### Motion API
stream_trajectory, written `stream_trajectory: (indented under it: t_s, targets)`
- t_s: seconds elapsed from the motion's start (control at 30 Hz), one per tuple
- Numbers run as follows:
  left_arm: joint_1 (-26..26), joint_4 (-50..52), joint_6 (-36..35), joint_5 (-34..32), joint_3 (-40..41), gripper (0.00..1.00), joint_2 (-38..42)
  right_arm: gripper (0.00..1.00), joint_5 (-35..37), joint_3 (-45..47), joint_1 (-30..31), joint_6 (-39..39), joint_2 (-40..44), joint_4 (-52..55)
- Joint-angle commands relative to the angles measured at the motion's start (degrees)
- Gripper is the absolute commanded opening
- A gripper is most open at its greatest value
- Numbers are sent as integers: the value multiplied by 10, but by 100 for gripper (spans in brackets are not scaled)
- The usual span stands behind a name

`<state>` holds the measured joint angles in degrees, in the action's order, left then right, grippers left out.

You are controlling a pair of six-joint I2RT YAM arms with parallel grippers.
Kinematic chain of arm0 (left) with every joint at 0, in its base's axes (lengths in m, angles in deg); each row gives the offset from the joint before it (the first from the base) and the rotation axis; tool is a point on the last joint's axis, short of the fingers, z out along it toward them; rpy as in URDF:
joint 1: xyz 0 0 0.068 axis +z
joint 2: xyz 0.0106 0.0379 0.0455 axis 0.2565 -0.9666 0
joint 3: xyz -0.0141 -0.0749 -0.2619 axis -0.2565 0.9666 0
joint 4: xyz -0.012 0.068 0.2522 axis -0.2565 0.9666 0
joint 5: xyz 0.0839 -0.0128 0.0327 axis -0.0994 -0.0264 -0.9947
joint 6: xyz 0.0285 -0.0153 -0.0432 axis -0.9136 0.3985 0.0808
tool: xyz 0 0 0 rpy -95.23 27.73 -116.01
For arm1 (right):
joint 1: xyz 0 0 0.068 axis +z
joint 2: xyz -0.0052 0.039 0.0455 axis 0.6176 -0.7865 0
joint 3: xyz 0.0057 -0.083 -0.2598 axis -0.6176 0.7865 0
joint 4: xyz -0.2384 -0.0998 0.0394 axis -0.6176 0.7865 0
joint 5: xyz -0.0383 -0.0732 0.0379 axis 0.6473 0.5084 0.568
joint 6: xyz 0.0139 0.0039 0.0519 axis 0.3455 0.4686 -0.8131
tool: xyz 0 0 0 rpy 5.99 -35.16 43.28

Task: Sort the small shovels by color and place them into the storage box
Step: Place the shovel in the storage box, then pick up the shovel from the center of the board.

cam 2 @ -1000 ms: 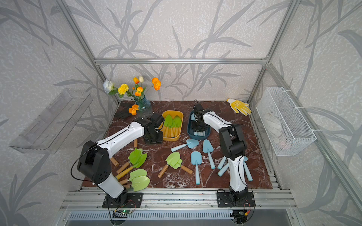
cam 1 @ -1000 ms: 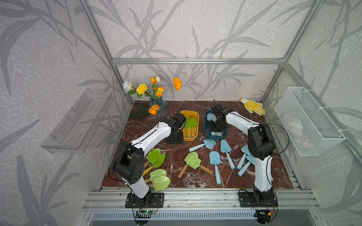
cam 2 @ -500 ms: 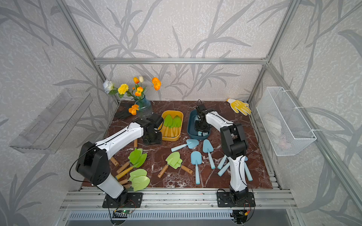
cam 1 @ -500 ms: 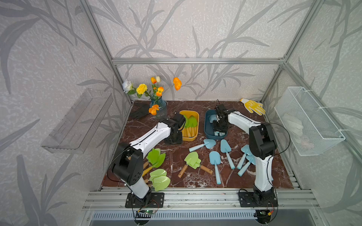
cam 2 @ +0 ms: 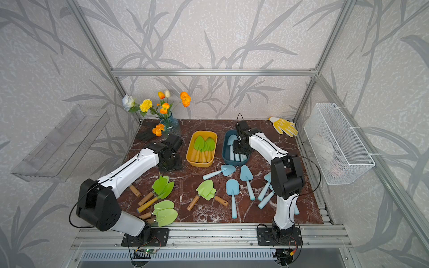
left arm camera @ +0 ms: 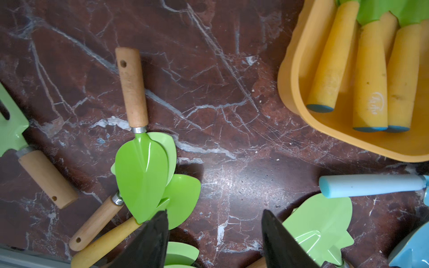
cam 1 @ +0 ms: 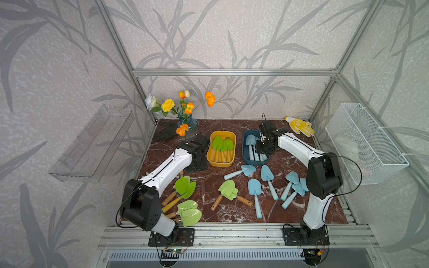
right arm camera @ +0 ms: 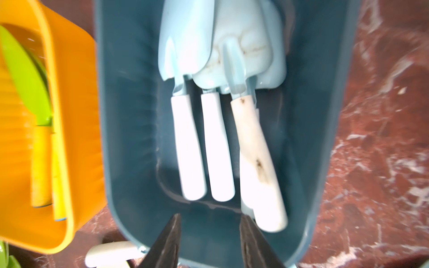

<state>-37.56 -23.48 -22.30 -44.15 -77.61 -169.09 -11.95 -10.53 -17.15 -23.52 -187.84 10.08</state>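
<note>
Brown marble table (cam 1: 209,178), contents listed from front edge to back wall. Front left, beside the base of the left arm: lime-green shovels (cam 1: 189,214) with wooden handles, lying in two overlapping heaps. Near the middle: two pale green tools (cam 1: 228,192) with wooden handles, crossed. Front right: pale blue shovels (cam 1: 254,188), several, lying loose and flat, some partly hidden behind the right arm. Mid-table: yellow box (cam 1: 220,163) containing boxed green shovels (cam 1: 221,145), blades toward the back wall. Just beside it is the dark blue box (cam 1: 245,148) containing boxed blue shovels (right arm camera: 216,148), handles side by side. Beside the yellow box, over bare marble, is the left gripper (left arm camera: 214,212), jaws parted with nothing between them. Above the near end of the dark blue box is the right gripper (right arm camera: 210,215), jaws parted, holding nothing. Rear: vase of flowers (cam 1: 188,126), black glove (cam 1: 166,133), yellow glove (cam 1: 300,126).
</note>
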Motion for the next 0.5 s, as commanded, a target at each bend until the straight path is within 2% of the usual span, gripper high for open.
stream_trajectory:
  t_s: [0.0, 0.13, 0.47]
  targets:
    - [9, 10, 14, -6, 13, 64, 13, 43, 19, 12, -3, 9, 10, 6]
    - [14, 12, 14, -5, 16, 65, 15, 40, 12, 14, -3, 10, 6, 2]
    - [59, 13, -1, -12, 25, 65, 3, 40, -13, 58, 7, 7, 23, -18]
